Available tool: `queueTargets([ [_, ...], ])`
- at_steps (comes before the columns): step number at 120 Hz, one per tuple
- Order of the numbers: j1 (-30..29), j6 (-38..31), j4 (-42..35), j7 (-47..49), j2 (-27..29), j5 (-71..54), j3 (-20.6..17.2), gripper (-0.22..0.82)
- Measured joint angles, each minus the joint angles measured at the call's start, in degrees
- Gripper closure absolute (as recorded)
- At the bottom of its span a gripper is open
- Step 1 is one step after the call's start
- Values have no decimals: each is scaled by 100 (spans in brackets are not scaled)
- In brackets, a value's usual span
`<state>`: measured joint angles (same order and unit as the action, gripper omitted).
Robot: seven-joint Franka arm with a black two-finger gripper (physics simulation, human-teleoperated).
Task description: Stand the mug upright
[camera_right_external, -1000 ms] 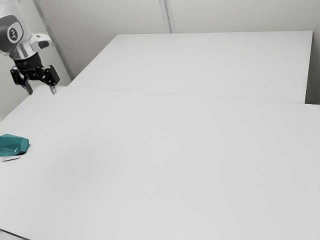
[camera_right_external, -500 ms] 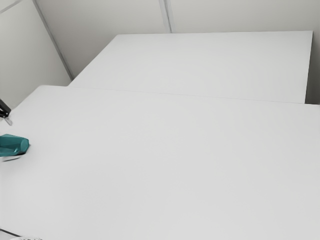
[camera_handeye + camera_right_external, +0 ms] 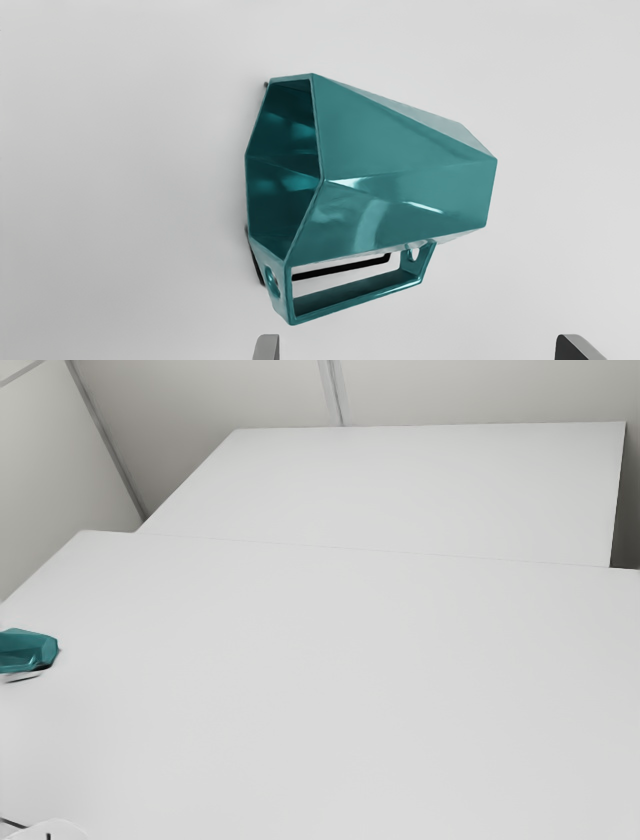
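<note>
A glossy teal mug with flat, angular facets (image 3: 400,165) lies on its side on a plain, pale grey-white tabletop (image 3: 350,680), so it is not upright. In the exterior view it is at the exterior view's left, partly cut off by the border, near the tabletop's slanting side edge and nearer the camera than the corner where that edge meets the far edge. In the wrist view the mug's wide, many-sided mouth (image 3: 285,165) faces sideways, along the line on which the two fingertips stand, and its dark, shiny inside can be seen; the body narrows from there to a smaller closed end. The squared teal handle (image 3: 357,295), a loop with a round hole in each of its two short arms, juts from the mug's side toward the gripper (image 3: 420,346). Through the loop a black strip (image 3: 340,267) shows against the pale surface. The hand is released: its two grey fingers are spread wide, and their tips are apart from the mug, with the handle the part nearest to them. In the exterior view, a rounded white piece (image 3: 45,832) and a thin dark line (image 3: 12,823) appear at the lower corner on the exterior view's left. Beyond the tabletop's far edge is a second pale, flat surface (image 3: 420,490), with light wall panels (image 3: 230,395) behind it.
</note>
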<state>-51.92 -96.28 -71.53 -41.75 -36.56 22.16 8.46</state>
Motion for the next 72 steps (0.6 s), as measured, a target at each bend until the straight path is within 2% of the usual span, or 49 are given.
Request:
queueTargets([
  [37,-210,-10,1023,-1109,-934,1124,-3,0],
  [72,-350,35,740,-1814,-1087,2162,47,0],
])
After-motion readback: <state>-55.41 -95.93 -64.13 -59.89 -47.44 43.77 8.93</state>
